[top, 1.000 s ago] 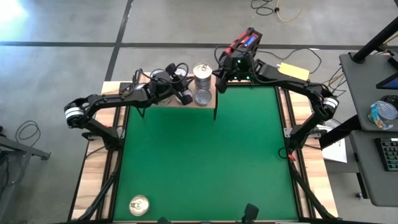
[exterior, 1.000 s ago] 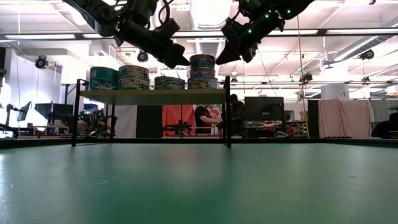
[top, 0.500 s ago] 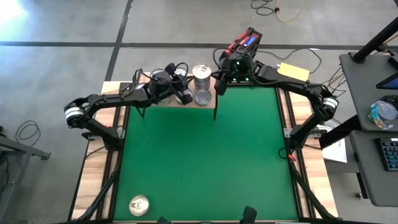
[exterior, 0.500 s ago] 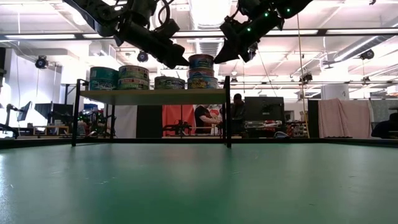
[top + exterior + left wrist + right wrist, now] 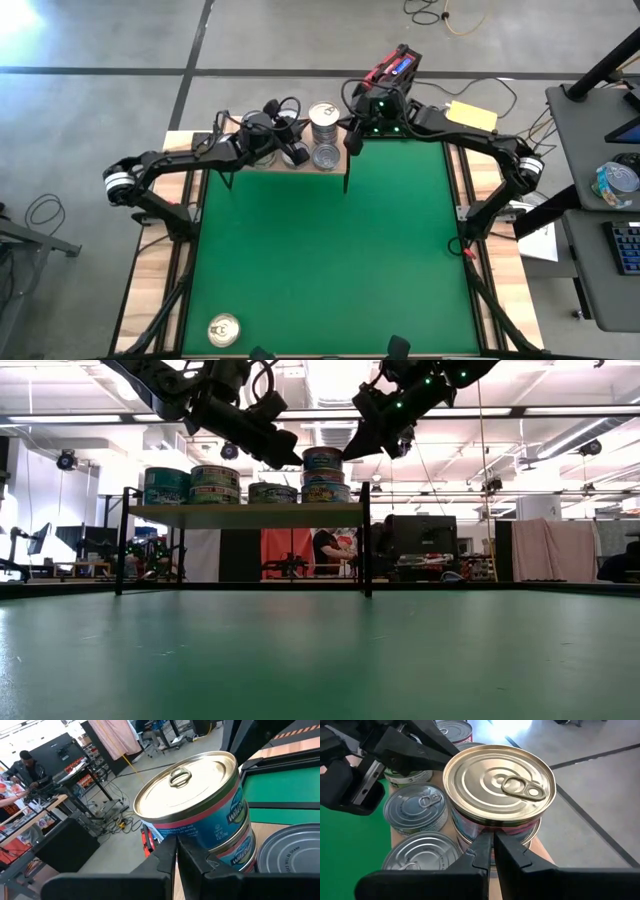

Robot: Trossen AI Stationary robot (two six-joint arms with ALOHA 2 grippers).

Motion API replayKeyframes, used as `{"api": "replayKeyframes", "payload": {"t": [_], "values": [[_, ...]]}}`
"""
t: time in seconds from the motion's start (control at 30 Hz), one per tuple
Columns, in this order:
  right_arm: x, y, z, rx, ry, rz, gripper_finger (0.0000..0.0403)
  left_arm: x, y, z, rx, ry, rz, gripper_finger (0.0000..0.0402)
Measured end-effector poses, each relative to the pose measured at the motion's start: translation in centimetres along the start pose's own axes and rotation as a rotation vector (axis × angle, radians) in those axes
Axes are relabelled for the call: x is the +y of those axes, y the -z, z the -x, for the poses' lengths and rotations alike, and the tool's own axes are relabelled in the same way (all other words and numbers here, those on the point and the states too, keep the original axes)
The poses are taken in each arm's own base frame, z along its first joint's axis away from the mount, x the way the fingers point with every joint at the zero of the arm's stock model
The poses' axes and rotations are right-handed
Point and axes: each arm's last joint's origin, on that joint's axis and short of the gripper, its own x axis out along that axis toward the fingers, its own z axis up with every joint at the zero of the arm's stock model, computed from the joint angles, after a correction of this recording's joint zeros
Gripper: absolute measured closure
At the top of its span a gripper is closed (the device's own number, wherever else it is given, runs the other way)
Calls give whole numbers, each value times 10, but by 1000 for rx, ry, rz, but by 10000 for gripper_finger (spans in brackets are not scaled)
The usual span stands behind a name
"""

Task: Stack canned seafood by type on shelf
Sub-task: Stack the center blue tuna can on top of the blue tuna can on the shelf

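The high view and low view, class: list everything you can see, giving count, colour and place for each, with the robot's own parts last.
Small light-wood shelf on thin black legs: one, at the far edge of the green mat.
Green mat: one, covering the tabletop.
Round flat tins on the shelf: at least six in the low view, silver tops, some teal sides; a gold-topped stack of three at the shelf's right end.
Loose gold-topped tin: one, near-left corner of the mat.
Person: one, in the room behind the shelf.
Left tool: one, dark, shut, just left of the stack's top tin.
Right tool: one, dark, shut, just right of that tin.
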Motion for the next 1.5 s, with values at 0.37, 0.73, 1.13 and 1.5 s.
{"api": "replayKeyframes", "payload": {"t": [0.37,0.73,1.13,1.5], "values": [[1,1,1,13,-4,-24,390,1,1,1,27,-43,9,401],[3,0,13,36,-5,-41,390,-6,-3,12,79,13,-13,401],[6,-2,20,43,-11,-30,390,-19,8,5,128,93,-53,401],[8,-2,20,45,-14,-27,390,-23,14,-6,117,68,-56,401]]}}
